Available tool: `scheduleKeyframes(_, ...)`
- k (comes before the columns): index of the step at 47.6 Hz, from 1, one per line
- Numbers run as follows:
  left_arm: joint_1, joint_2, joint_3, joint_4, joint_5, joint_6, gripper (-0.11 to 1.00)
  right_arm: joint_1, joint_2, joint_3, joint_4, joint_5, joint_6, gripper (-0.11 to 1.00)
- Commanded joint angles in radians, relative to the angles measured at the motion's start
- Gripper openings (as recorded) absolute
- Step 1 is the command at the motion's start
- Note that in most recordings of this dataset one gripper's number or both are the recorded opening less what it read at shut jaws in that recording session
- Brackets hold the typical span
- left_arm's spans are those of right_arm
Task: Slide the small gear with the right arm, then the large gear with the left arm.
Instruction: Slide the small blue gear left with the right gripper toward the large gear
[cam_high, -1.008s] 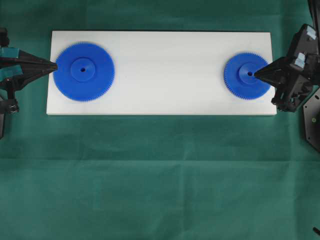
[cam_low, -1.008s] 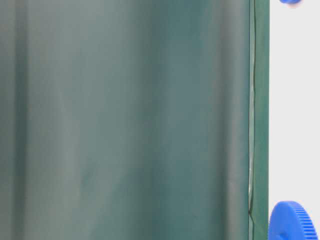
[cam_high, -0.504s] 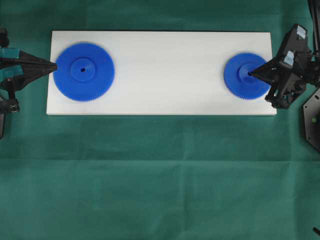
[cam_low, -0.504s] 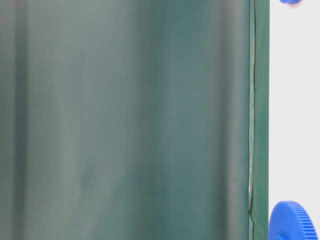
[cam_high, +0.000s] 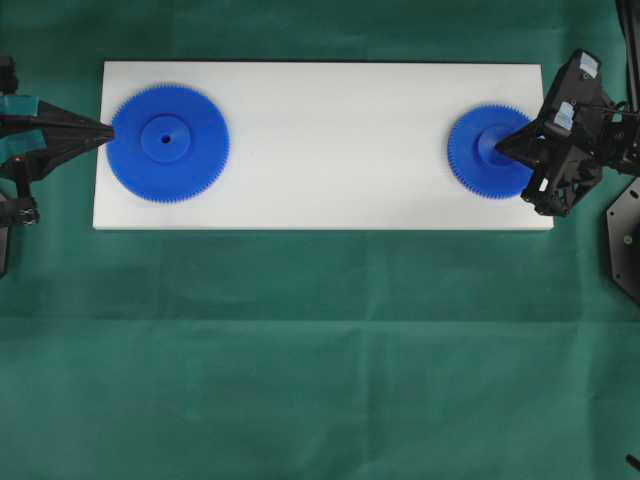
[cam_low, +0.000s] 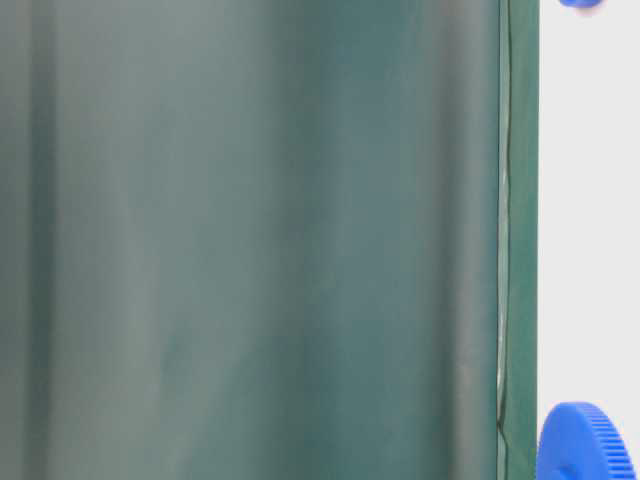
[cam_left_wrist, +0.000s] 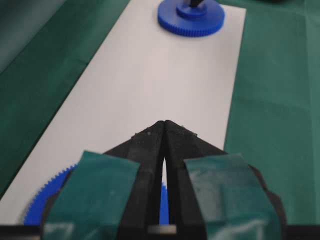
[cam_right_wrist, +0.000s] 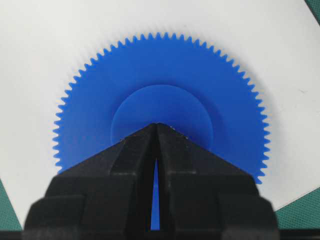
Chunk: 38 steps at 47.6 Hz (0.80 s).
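The small gear (cam_high: 482, 152) lies flat at the right end of the white board (cam_high: 330, 150). My right gripper (cam_high: 500, 150) is shut, its pointed tip over the gear's raised hub. In the right wrist view that tip (cam_right_wrist: 157, 125) covers the centre of the hub of the small gear (cam_right_wrist: 150, 70), hiding the hole. The large gear (cam_high: 168, 143) lies at the board's left end. My left gripper (cam_high: 109, 128), with teal tape patches, is shut, its tip at the gear's left rim. The left wrist view shows the shut tip (cam_left_wrist: 164, 122), the large gear (cam_left_wrist: 42, 195) below it and the small gear (cam_left_wrist: 190, 20) far off.
The board (cam_left_wrist: 150, 75) rests on a green cloth (cam_high: 320, 350) that covers the table. Bare board stretches between the two gears. A black arm base (cam_high: 625, 240) stands at the right edge. The green cloth (cam_low: 250, 240) also hangs in the table-level view.
The right gripper's tip crept left from the hub's right side onto its centre, and the wrist tilted. Both gears and the left arm stayed put.
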Motion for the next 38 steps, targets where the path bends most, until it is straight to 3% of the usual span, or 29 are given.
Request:
scheduleKeyframes(1,0.002,0.008,-0.011,-0.002,-0.011,0.000,0.00,-0.002,0.002,-0.008,-0.002,-0.005,-0.002,0.50)
scheduleKeyframes(28,0.003,0.008,-0.008,-0.002,-0.011,-0.002,0.00,-0.002,0.094,-0.037,-0.002,-0.008,-0.002,0.50)
scheduleKeyframes(38,0.002,0.009,-0.008,-0.002,-0.011,-0.009,0.00,-0.002,0.156,-0.080,-0.002,-0.058,-0.002,0.50)
